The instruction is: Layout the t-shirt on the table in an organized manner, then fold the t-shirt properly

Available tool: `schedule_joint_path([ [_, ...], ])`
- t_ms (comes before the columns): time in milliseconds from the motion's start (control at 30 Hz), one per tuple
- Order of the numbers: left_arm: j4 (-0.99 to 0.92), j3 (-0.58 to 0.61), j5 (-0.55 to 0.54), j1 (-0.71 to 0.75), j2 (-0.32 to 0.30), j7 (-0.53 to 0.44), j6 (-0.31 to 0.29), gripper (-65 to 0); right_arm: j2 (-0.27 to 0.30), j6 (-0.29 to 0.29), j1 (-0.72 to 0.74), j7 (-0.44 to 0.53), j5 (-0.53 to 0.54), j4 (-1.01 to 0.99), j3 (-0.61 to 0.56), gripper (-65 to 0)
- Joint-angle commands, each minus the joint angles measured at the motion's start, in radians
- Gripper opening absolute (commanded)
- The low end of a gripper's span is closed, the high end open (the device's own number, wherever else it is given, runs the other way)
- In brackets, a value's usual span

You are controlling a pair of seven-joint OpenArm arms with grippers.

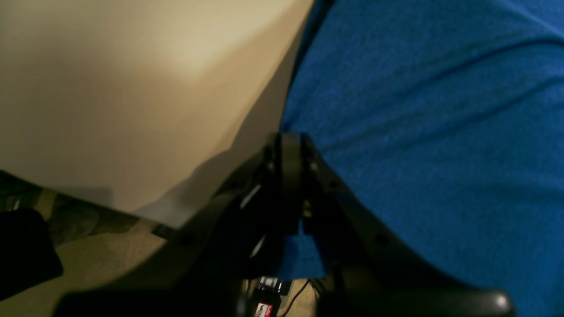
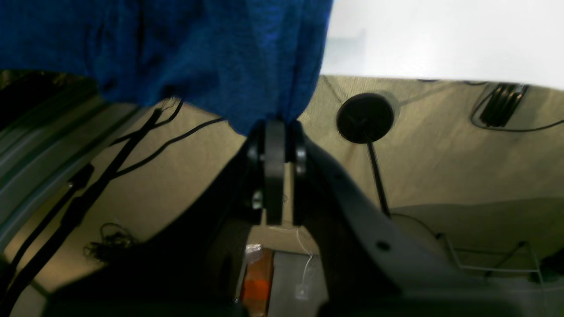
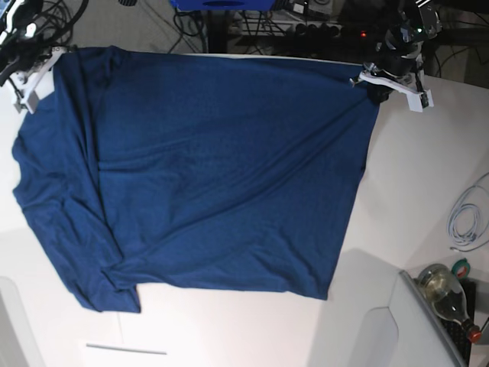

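The right gripper (image 2: 275,127) is clamping the hem corner of the t-shirt (image 3: 214,168) just past the table (image 3: 428,191) far edge. The left gripper (image 1: 291,141) is pinching the opposite corner. The shirt is lying spread between them, its long axis running along that edge.

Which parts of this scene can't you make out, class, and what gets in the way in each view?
- Base view: right hand cut off by the left edge; left hand partly hidden behind its white bracket.
- Left wrist view: most of the t-shirt runs off frame; image blurred.
- Right wrist view: t-shirt hem hangs over the table edge, hiding things behind it.
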Motion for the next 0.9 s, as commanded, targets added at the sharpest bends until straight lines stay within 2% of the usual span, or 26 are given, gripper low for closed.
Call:
schedule_joint_path([
  [0,0.021,-0.005,-0.008,0.026,-0.005,-0.015,-0.005,-65.0,0.012,0.005,-0.013,-0.007,0.000,0.019,0.005,-64.8],
  [100,0.023,-0.005,-0.005,0.041,-0.007,-0.017,-0.005,-65.0,0.014,0.005,-0.018,-0.007,0.000,0.012,0.005,-64.8],
  [267,0.038,-0.003,0.089,0.037,0.006,-0.017,-0.005,-65.0,0.014,0.005,-0.004,-0.007,0.000,0.019,0.005,-64.8],
  [467,0.149,-0.003,0.164,0.026,0.042,-0.009,-0.005,-65.0,0.017,0.005,0.050,-0.007,0.000,0.019,0.005,-64.8],
  [633,0.202,-0.003,0.165,-0.045,0.044,0.171,-0.005,-65.0,0.020,0.005,0.117,-0.007,0.000,0.019,0.005,-64.8],
  [800,0.213,-0.003,0.165,-0.121,0.044,0.261,-0.005,-65.0,0.021,0.005,0.196,-0.007,0.000,0.000,0.004,-64.8],
  [867,0.201,-0.003,0.167,-0.163,0.044,0.292,-0.005,-65.0,0.050,-0.019,0.239,-0.007,0.000,-0.032,0.004,-64.8],
])
